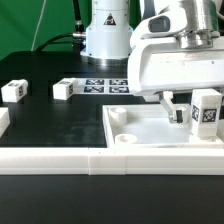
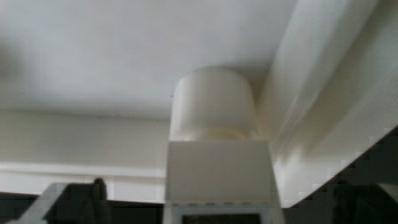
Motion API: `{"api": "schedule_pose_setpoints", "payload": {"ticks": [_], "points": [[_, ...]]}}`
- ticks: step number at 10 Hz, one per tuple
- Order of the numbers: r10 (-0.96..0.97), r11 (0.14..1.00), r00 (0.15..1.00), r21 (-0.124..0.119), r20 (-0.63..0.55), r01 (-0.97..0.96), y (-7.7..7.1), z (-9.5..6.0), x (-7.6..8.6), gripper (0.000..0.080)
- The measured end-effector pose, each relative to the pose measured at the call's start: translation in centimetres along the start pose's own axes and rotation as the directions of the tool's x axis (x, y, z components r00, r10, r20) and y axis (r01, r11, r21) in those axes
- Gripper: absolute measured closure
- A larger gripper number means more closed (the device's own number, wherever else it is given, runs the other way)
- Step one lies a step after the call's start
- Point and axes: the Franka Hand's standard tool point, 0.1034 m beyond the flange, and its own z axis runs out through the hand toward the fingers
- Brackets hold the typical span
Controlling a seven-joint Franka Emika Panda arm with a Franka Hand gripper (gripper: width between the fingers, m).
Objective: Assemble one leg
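Note:
The leg (image 1: 206,112), a small white block with a black-and-white tag, stands upright in the near corner of the big white tray-like piece (image 1: 150,140), at the exterior view's right. My gripper (image 1: 195,114) hangs tilted over it. One dark finger (image 1: 172,106) shows beside the leg; the other is hidden. In the wrist view the leg (image 2: 217,120) fills the middle, and its round end meets the tray (image 2: 107,60) by a corner wall. My gripper (image 2: 215,206) straddles it, with a gap showing between each dark finger (image 2: 75,203) and the leg.
Two more tagged white legs (image 1: 14,90) (image 1: 63,90) lie on the black table at the exterior view's left. The marker board (image 1: 105,86) lies to the right of them, in front of the robot base (image 1: 105,35). A long white rail (image 1: 90,161) runs along the front.

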Motion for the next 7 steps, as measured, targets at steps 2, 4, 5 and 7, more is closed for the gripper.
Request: {"api": "schedule_pose_setpoints", "payload": {"ticks": [2, 4, 5, 7], "points": [[0.0, 1.0, 1.0, 0.0, 0.0, 0.0, 0.0, 0.0, 0.0, 0.0154], [-0.001, 1.0, 0.999, 0.017, 0.037, 0.0, -0.5, -0.9, 1.1, 0.015], [-0.003, 1.0, 0.999, 0.021, 0.034, 0.002, -0.7, -1.9, 2.2, 0.015], [-0.004, 1.0, 0.999, 0.027, 0.044, 0.003, -0.8, -2.6, 2.9, 0.015]]}}
